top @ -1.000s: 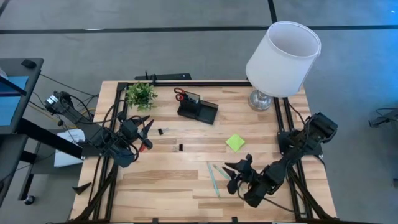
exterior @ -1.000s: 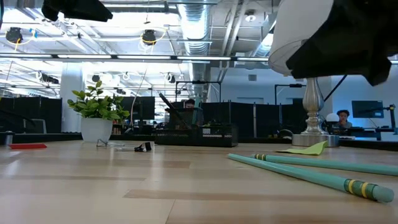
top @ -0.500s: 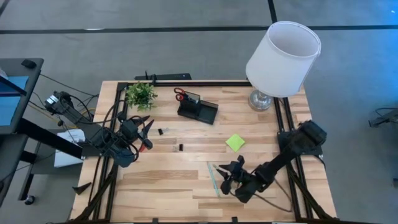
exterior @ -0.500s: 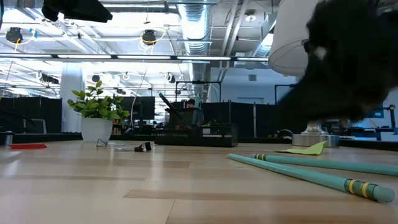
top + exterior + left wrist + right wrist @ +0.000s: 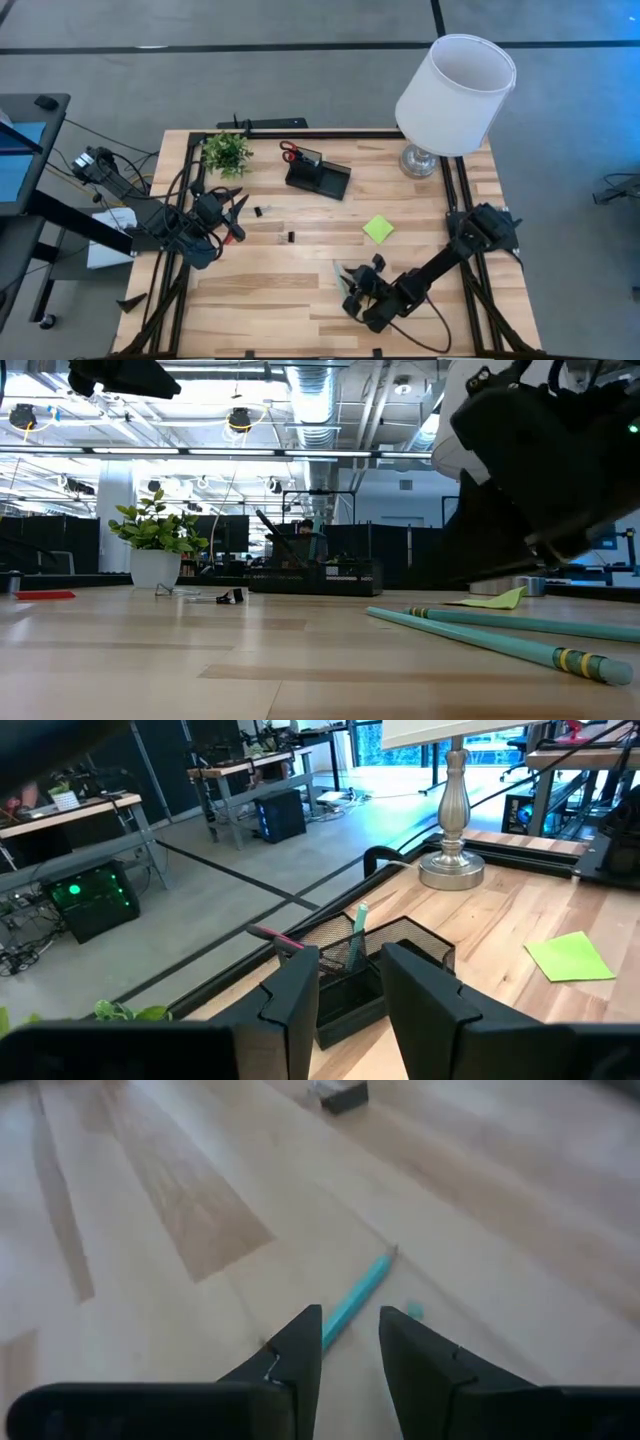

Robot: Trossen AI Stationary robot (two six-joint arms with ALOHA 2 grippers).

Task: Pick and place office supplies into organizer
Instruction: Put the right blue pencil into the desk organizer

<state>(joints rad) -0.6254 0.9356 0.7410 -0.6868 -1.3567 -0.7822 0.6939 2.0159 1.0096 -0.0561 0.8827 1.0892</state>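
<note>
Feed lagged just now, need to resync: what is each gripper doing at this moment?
Left gripper: open, empty, waiting at the table's left edge.
Right gripper: open, holding nothing, low over a teal pen that lies on the table.

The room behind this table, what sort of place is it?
Probably an open-plan office or lab workspace. Behind the wooden table stand rows of desks with dark monitors, exposed ceiling ducts and lights run overhead, and a computer tower sits on the floor.
</note>
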